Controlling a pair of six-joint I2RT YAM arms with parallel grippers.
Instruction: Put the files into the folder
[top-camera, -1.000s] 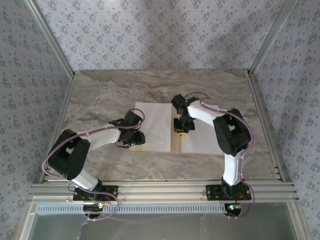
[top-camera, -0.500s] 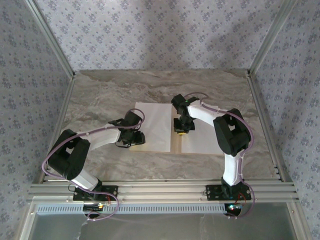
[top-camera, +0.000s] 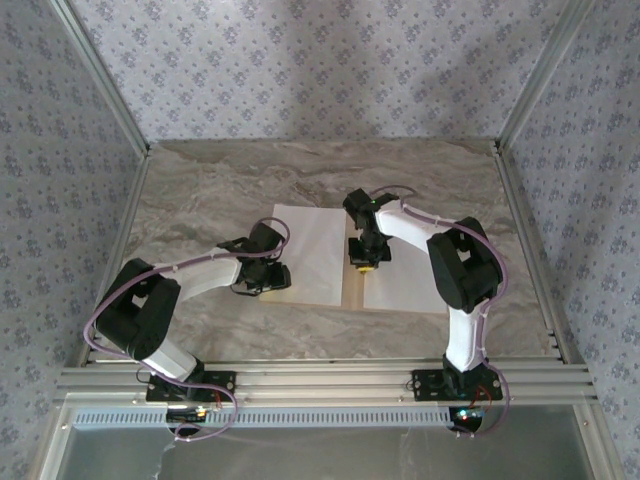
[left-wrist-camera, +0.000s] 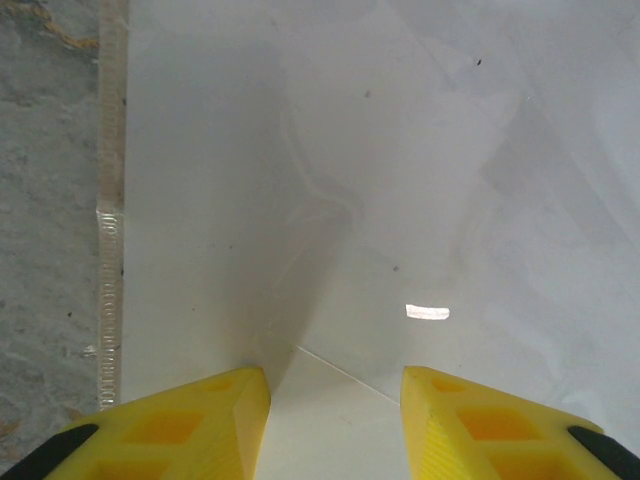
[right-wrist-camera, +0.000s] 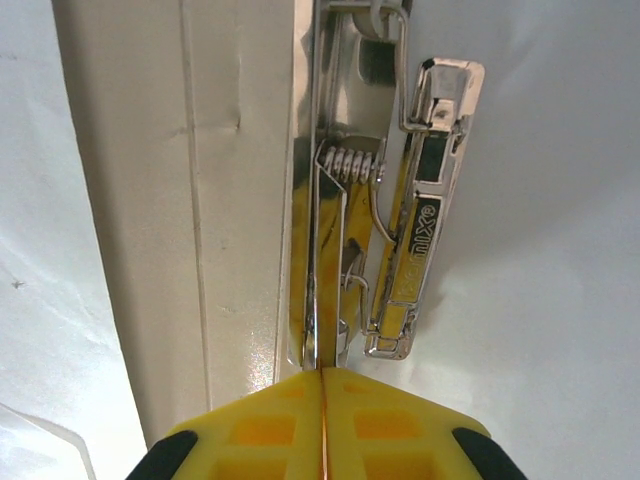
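The tan folder (top-camera: 351, 288) lies open on the table, with its pale spine (right-wrist-camera: 150, 200) and metal clip (right-wrist-camera: 400, 200) in the right wrist view. One white file (top-camera: 312, 250) covers its left half and another (top-camera: 405, 282) its right half. My left gripper (top-camera: 268, 280) stands open over the left sheet's near left corner. Between its fingers (left-wrist-camera: 335, 400) the white paper (left-wrist-camera: 400, 180) lies flat, and a sheet corner shows there. My right gripper (top-camera: 365, 262) is shut, its fingertips (right-wrist-camera: 322, 375) against the near end of the clip's base.
The marble table (top-camera: 200, 190) has free room behind and to the left of the folder. Aluminium frame posts and patterned walls close in the sides and back. The folder's left cardboard edge (left-wrist-camera: 110, 280) borders bare marble (left-wrist-camera: 45, 200).
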